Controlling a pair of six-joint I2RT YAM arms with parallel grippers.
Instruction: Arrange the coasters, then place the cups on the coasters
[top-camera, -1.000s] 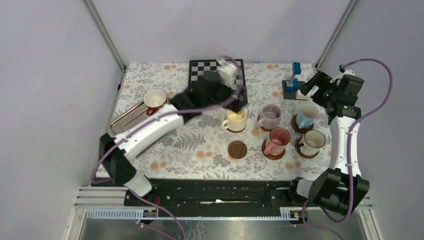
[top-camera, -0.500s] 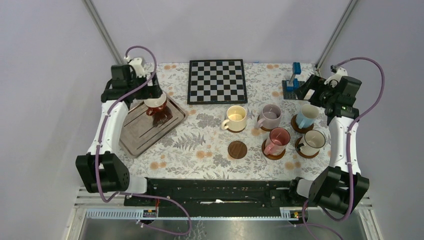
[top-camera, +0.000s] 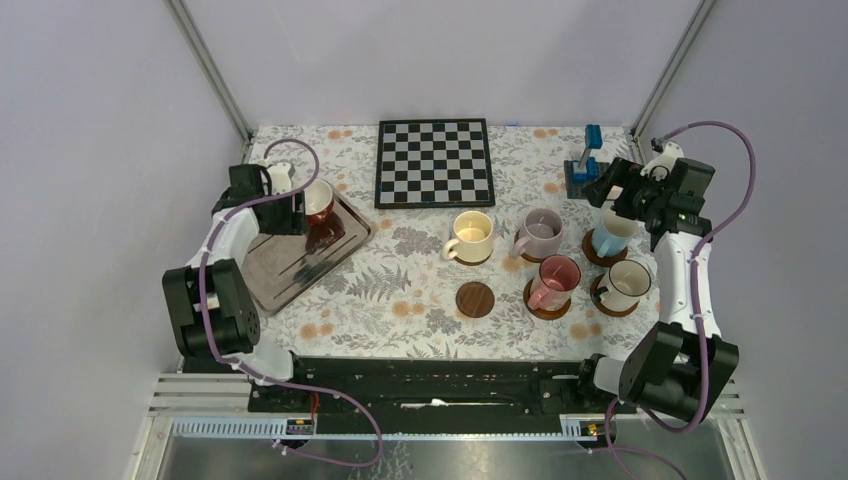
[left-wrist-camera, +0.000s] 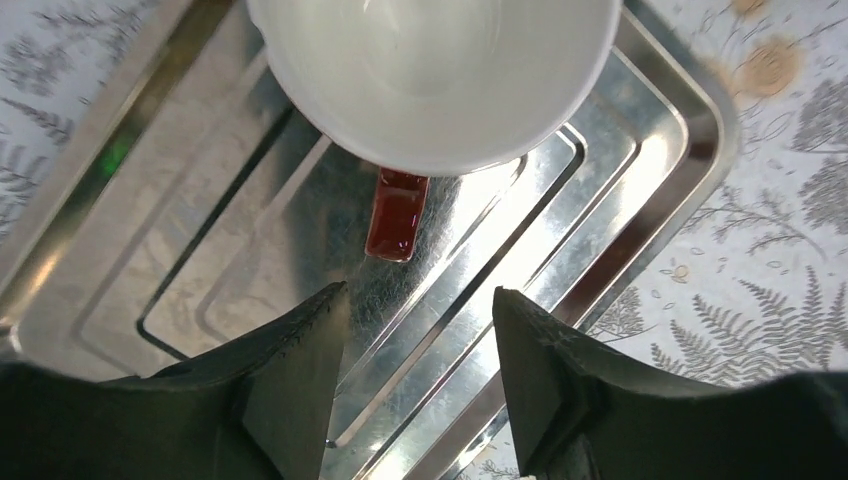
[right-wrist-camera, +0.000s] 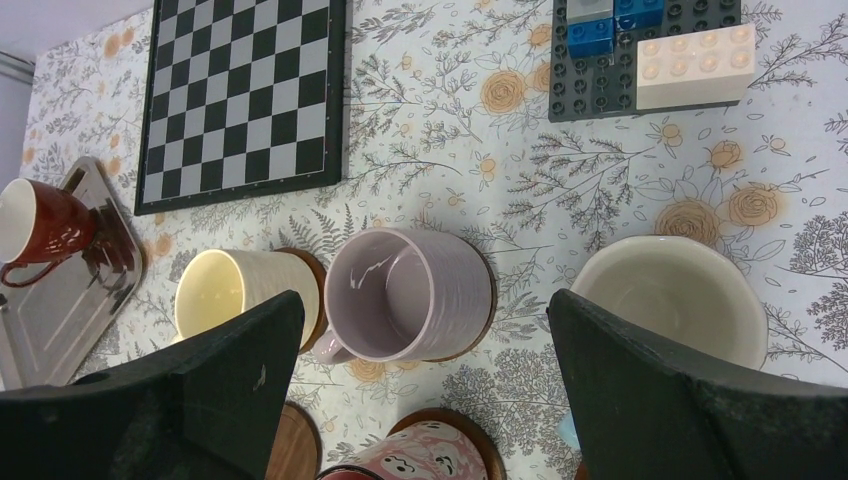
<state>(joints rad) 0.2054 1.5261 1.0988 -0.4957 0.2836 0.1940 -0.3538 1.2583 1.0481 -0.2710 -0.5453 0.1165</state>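
A dark red cup (top-camera: 318, 200) with a cream inside (left-wrist-camera: 430, 70) stands on the metal tray (top-camera: 290, 270) at the left. My left gripper (top-camera: 300, 213) hovers beside it, open. Its handle (left-wrist-camera: 397, 212) lies just ahead of the fingertips (left-wrist-camera: 325, 310), not between them. Cream-yellow (top-camera: 472, 237), lilac (top-camera: 540, 233), light blue (top-camera: 612, 232), pink (top-camera: 556, 280) and dark-rimmed white (top-camera: 627, 282) cups each sit on a coaster. One bare coaster (top-camera: 475, 298) lies in front of them. My right gripper (top-camera: 612, 190) is wide open near the light blue cup, holding nothing.
A chessboard (top-camera: 434, 162) lies at the back centre. A block model (top-camera: 585, 170) stands at the back right, close to my right wrist. The tray's raised rim (left-wrist-camera: 690, 130) surrounds the dark red cup. The table has a flowered cloth.
My left arm swung from over the cream-yellow cup to the tray, came down beside the dark red cup, and its jaws narrowed. The right arm shifted only slightly.
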